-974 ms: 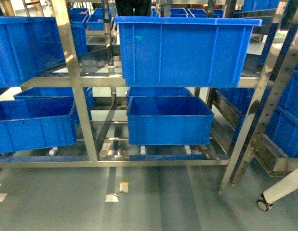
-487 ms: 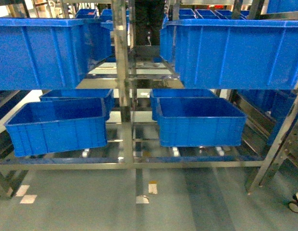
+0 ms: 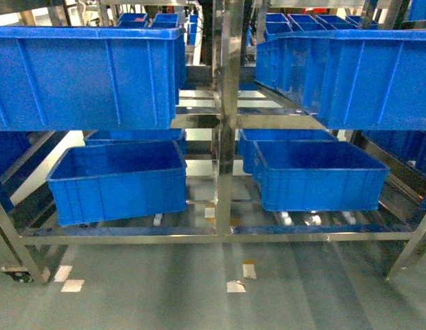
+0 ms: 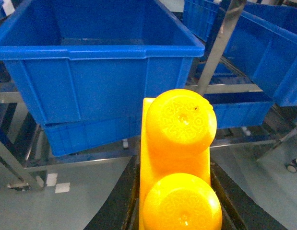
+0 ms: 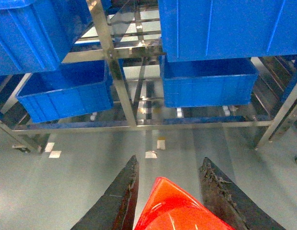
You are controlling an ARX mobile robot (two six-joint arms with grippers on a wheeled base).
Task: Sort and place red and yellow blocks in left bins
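Four bright-blue crates fill a stainless-steel rack (image 3: pixel 225 137) in the head view: an upper-left crate (image 3: pixel 89 75) and an upper-right crate (image 3: pixel 357 75) on the top shelf, a lower-left crate (image 3: pixel 120 182) and a lower-right crate (image 3: pixel 316 175) on the bottom shelf, one pair on each side of the rack's central upright post. More blue crates stand in rows behind them. Neither arm shows in the head view.

At the left wrist, the left hand (image 4: pixel 174 211) pinches the orange-yellow two-stud brick (image 4: pixel 177 158), its dark fingers (image 4: pixel 230 201) pressed against both long sides of the brick. The two round studs face the camera, one above the other in the picture. The brick hangs in the air in front of the rack, below the rim of a deep blue crate on the upper shelf, with a second crate visible beneath that one.

At the right wrist, the right hand (image 5: pixel 170 196) holds the red brick (image 5: pixel 174 206) between its two black fingers (image 5: pixel 222 191); only the brick's glossy upper part shows at the bottom edge of the picture, and contact at the fingertips cannot be made out. This brick sits above the grey floor (image 5: pixel 81 172), well apart from the rack and its crates. Pale tape marks (image 5: pixel 151 154) lie on the floor near the rack's front rail.
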